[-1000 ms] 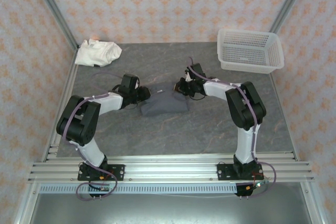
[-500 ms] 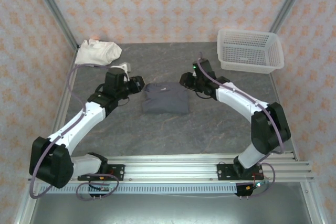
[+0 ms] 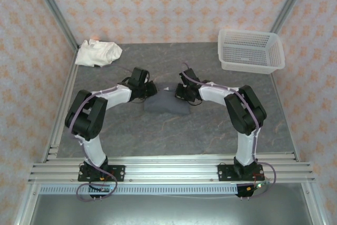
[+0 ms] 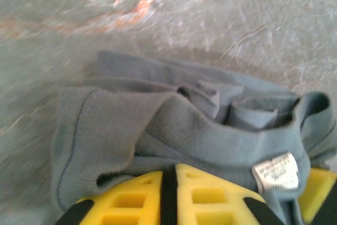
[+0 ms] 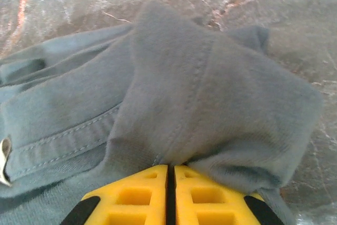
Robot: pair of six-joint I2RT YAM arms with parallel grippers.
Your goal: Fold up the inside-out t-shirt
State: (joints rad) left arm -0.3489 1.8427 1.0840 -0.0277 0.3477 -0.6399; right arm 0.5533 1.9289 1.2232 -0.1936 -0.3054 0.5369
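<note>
The inside-out t-shirt (image 3: 166, 102) lies as a small dark grey folded bundle at the middle of the table, with a white label (image 3: 166, 88) at its far edge. My left gripper (image 3: 150, 90) sits at the bundle's far left corner and my right gripper (image 3: 179, 91) at its far right corner. In the left wrist view the yellow fingers (image 4: 210, 193) are shut at the left gripper (image 4: 168, 168), with the ribbed collar (image 4: 210, 135) and label (image 4: 275, 171) bunched at their tips. In the right wrist view the right gripper (image 5: 171, 166) is shut on a raised fold of the t-shirt (image 5: 210, 93).
A crumpled cream-white garment (image 3: 98, 52) lies at the far left corner. A white mesh basket (image 3: 250, 51) stands at the far right. Bare grey stone-patterned table (image 3: 210, 130) lies between the shirt and the metal rails (image 3: 168, 169) at the near edge.
Both arms swung out away from the shirt and came back in. Their grippers now sit closer together at its far edge, and both have closed onto the cloth.
</note>
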